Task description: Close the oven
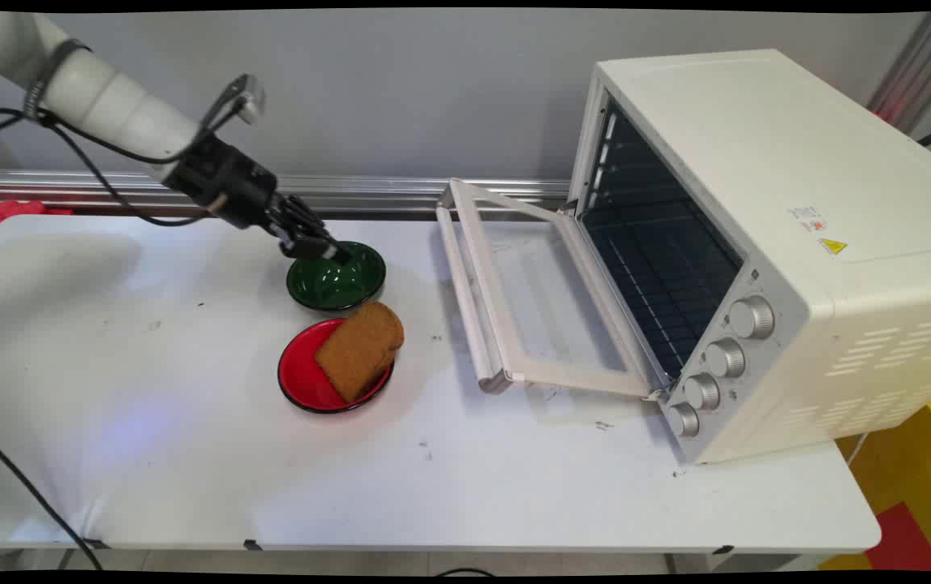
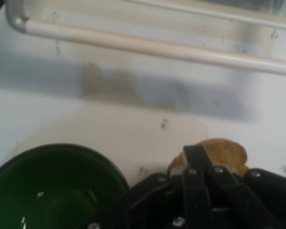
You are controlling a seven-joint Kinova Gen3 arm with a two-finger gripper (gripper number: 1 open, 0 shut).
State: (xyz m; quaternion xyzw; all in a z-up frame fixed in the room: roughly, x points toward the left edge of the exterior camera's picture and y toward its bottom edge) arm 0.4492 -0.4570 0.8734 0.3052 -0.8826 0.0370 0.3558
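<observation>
My black gripper [image 1: 334, 251] hangs low over the back left rim of a dark green bowl [image 1: 337, 280]. Its fingers are pressed together with nothing between them. In the hand view the gripper [image 2: 195, 153] rises from the bottom edge, the green bowl [image 2: 52, 186] lies to its left, and it overlaps the bowl's lower right edge. A brown slice of bread [image 1: 360, 350] lies on a red plate [image 1: 300, 377] just in front of the bowl, overhanging the plate's rim. The bread [image 2: 224, 151] peeks out behind the fingers.
A white toaster oven [image 1: 765, 235] stands on the right of the table, its glass door [image 1: 542, 292] folded down flat toward the bowls. The door's handle bar [image 2: 148, 45] crosses the top of the hand view. Black cables hang from the arm.
</observation>
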